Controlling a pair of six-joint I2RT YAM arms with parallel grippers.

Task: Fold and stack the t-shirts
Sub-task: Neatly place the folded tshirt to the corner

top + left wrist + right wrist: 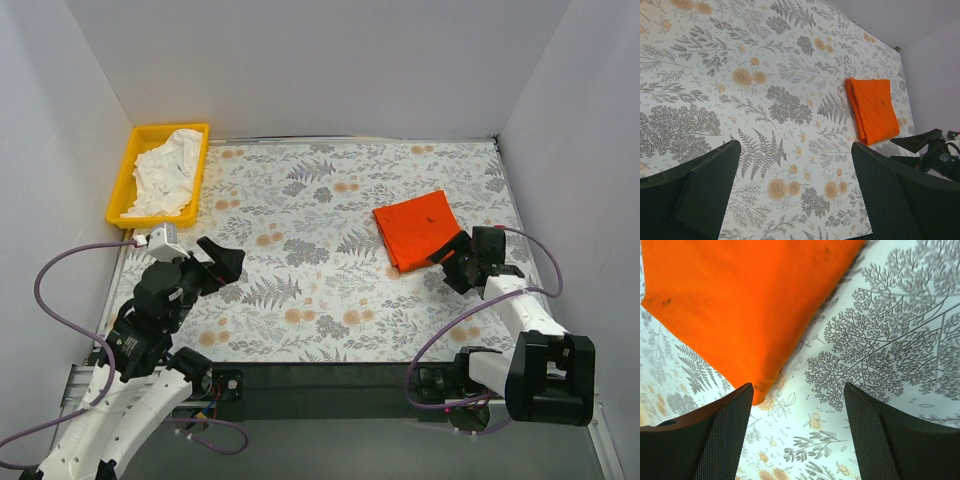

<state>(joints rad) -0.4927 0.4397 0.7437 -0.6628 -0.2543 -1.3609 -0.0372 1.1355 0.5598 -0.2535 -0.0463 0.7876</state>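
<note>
Orange t-shirt [415,230] folded; white t-shirt [168,172] crumpled in yellow tray [124,182]. Left gripper [222,268], right gripper [448,262]: jaws spread, empty. Next, likely: adjust orange one.

We log the white t-shirt [167,172] crumpled inside the yellow tray [122,186], the orange-red t-shirt [417,229] folded flat on the floral table [300,300] well right of the tray, the left gripper [228,265] just nearside of the tray, and the right gripper [450,268] far right of it.

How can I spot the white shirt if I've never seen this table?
Look at the flowery table, then its far left corner, where a yellow tray sits. The white shirt lies crumpled inside it, unlike the orange shirt, which lies folded flat on the right side.
</note>
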